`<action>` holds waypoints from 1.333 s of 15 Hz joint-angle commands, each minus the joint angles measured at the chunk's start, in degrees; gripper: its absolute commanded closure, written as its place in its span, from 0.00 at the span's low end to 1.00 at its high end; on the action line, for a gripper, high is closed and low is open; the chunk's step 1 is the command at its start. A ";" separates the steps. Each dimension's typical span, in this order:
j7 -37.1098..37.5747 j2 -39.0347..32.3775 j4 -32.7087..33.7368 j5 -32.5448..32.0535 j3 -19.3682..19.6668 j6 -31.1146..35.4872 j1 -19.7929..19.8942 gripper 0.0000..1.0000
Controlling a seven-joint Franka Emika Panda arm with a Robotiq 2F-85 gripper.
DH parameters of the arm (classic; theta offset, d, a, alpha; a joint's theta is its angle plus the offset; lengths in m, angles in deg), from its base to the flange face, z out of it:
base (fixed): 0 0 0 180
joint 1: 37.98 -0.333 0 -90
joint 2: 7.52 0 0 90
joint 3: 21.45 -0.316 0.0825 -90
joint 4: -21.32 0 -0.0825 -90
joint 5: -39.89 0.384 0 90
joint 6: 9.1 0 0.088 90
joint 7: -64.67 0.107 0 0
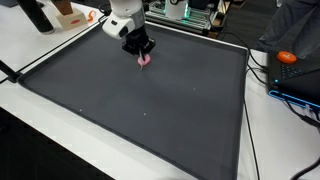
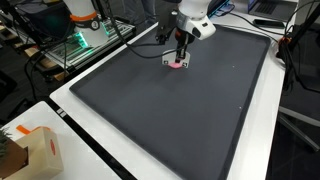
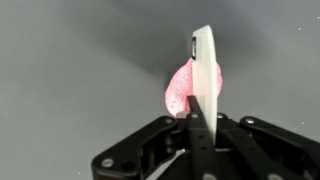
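My gripper (image 1: 141,54) hangs just above the far part of a large dark grey mat (image 1: 140,110), and shows in both exterior views (image 2: 181,58). It is shut on a small flat white scraper. In the wrist view the white scraper (image 3: 204,70) stands up between the black fingers (image 3: 193,122) and a pink lump sits behind it on the mat. The pink lump lies below the fingers on the mat (image 2: 180,66).
The mat (image 2: 170,110) lies on a white table (image 2: 70,150). A cardboard box (image 2: 35,150) stands at one corner. An orange object (image 1: 287,57) and cables lie beside the mat. Equipment racks (image 1: 195,12) stand behind it.
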 commanded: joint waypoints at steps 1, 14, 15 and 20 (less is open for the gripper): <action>1.81 -5.58 1.66 0.30 -1.62 5.15 -1.45 0.99; 0.03 -1.35 -5.46 -1.67 0.76 0.81 1.03 0.99; 0.08 -0.99 -6.02 -1.72 0.90 0.61 1.19 0.99; 0.91 0.59 -8.20 -1.92 1.81 0.71 2.07 0.99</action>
